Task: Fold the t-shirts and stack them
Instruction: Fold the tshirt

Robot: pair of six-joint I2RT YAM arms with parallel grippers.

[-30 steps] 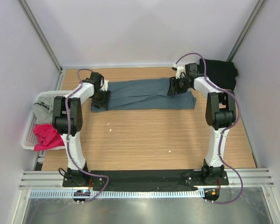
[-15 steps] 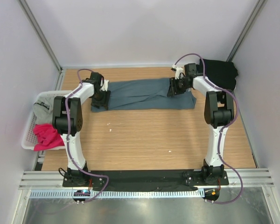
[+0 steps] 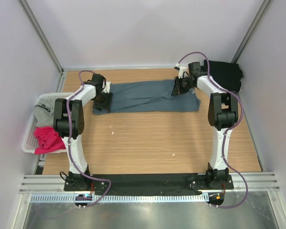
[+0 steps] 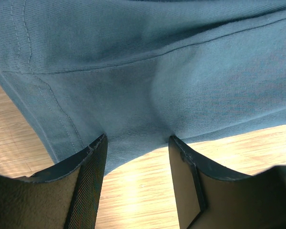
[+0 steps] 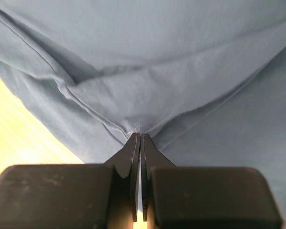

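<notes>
A slate blue-grey t-shirt (image 3: 145, 97) lies folded into a long strip across the far part of the table. My left gripper (image 3: 104, 99) is open at its left end; in the left wrist view (image 4: 138, 143) the fingers stand apart over the shirt's hem (image 4: 133, 109) with bare wood between them. My right gripper (image 3: 179, 88) is at the shirt's right end, shut on a pinch of its cloth (image 5: 139, 129). A black t-shirt (image 3: 225, 74) lies at the far right corner. A bright pink t-shirt (image 3: 48, 138) and a light grey one (image 3: 42, 112) sit in the basket.
A white slatted basket (image 3: 29, 136) stands off the table's left edge. White side walls and metal posts close in the table. Bare wood (image 3: 148, 143) spans the middle and near part of the table.
My right gripper has just closed on the cloth. The left arm has not moved.
</notes>
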